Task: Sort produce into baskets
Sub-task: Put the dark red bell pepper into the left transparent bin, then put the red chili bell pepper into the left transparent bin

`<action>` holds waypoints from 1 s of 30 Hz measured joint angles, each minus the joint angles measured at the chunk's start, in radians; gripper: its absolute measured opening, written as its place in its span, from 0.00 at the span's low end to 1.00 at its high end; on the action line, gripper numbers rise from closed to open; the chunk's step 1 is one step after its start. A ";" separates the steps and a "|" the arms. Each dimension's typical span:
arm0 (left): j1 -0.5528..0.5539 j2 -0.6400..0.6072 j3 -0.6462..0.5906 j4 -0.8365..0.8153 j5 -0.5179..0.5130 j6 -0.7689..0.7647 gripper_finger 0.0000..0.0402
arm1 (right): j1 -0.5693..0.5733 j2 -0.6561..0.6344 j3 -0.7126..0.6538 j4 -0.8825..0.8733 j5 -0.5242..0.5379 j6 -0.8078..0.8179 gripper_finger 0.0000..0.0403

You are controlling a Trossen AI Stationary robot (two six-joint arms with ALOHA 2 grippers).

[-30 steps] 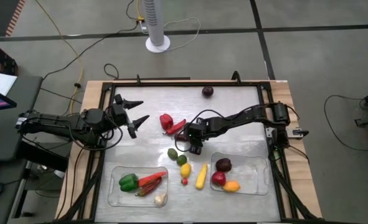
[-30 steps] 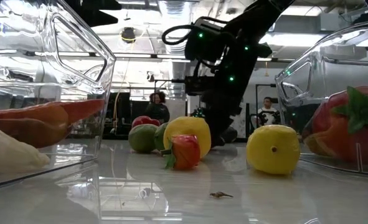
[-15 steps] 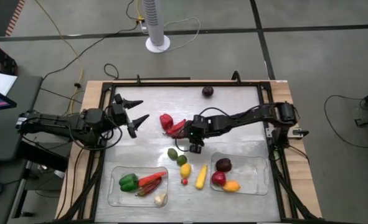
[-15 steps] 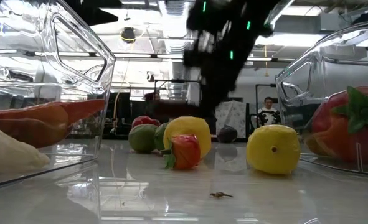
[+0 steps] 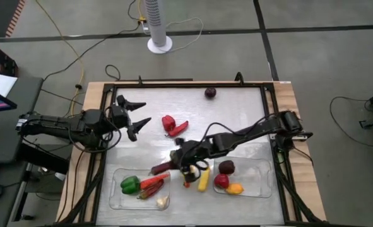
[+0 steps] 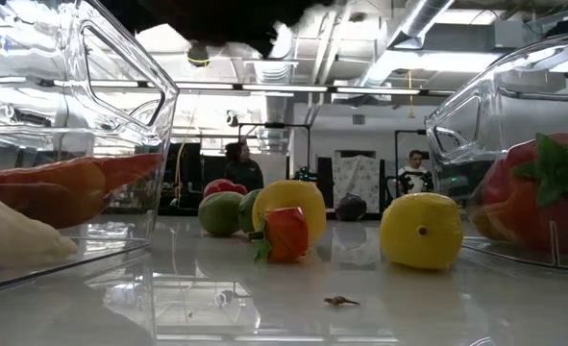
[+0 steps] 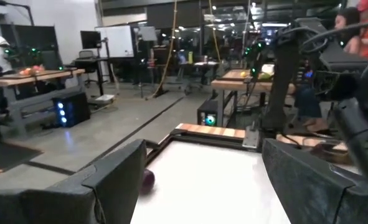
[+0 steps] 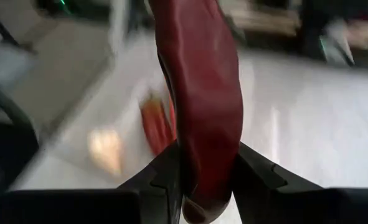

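My right gripper (image 5: 185, 157) hangs over the table's near middle, shut on a dark red chilli (image 5: 164, 167) that points at the left basket (image 5: 115, 197). That basket holds a green pepper (image 5: 130, 184), a carrot (image 5: 152, 183) and garlic (image 5: 163, 202). The right basket (image 5: 262, 189) holds a plum (image 5: 226, 167) and two other pieces. Corn (image 5: 203, 179) and a small red piece (image 6: 285, 234) lie between the baskets, with a lemon (image 6: 288, 204) behind them. My left gripper (image 5: 139, 112) waits open at the table's left. My right gripper pinches one end of the chilli (image 8: 202, 177) between its two fingers (image 8: 253, 174). The fingers slant downward from the table's right side. The chilli sticks out ahead of them, along their line, and is lifted clear of the table.
A red pepper (image 5: 168, 122) with another red piece beside it lies in the table's middle. A lone plum (image 5: 210, 93) lies at the far edge. Green fruits (image 6: 221, 213) sit by the lemon, under my right arm. People stand in the room beyond the table.
My right gripper has risen from beside the red pepper and swung toward the table's near left, toward the left basket. It has tipped from pointing steeply down to a shallow slant. The chilli has gone with it, lifted clear.
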 joint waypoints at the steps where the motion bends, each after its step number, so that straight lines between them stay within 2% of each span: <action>1: 0.000 0.000 0.000 -0.003 0.002 0.000 0.76 | 0.000 0.016 0.027 -0.001 -0.014 -0.013 0.34; 6: 0.000 0.011 -0.002 -0.011 -0.010 0.002 0.76 | 0.006 0.136 0.198 -0.113 -0.106 -0.062 0.35; 9: 0.000 0.009 -0.002 -0.024 -0.017 0.003 0.76 | 0.007 0.198 0.295 -0.170 -0.114 -0.144 0.37; 15: 0.000 0.011 0.000 -0.024 -0.018 0.003 0.76 | 0.006 0.273 0.414 -0.293 -0.113 -0.179 0.56; 17: 0.000 0.007 -0.001 -0.042 -0.019 0.001 0.76 | 0.001 0.272 0.442 -0.367 -0.086 -0.197 0.62; 19: 0.000 0.005 -0.001 -0.041 -0.019 -0.005 0.76 | -0.008 0.249 0.460 -0.501 0.017 -0.206 0.66; 22: 0.000 0.000 -0.001 -0.043 -0.019 -0.010 0.76 | -0.048 0.175 0.455 -0.605 0.124 -0.221 0.68; 25: 0.000 -0.004 -0.001 -0.053 -0.019 -0.016 0.76 | -0.115 0.107 0.408 -0.644 0.167 -0.222 0.68; 28: 0.000 -0.005 0.000 -0.064 -0.019 -0.023 0.76 | -0.190 0.077 0.302 -0.653 0.187 -0.232 0.68; 30: 0.000 -0.003 0.000 -0.066 -0.019 -0.023 0.76 | -0.245 0.070 0.201 -0.582 0.182 -0.232 0.68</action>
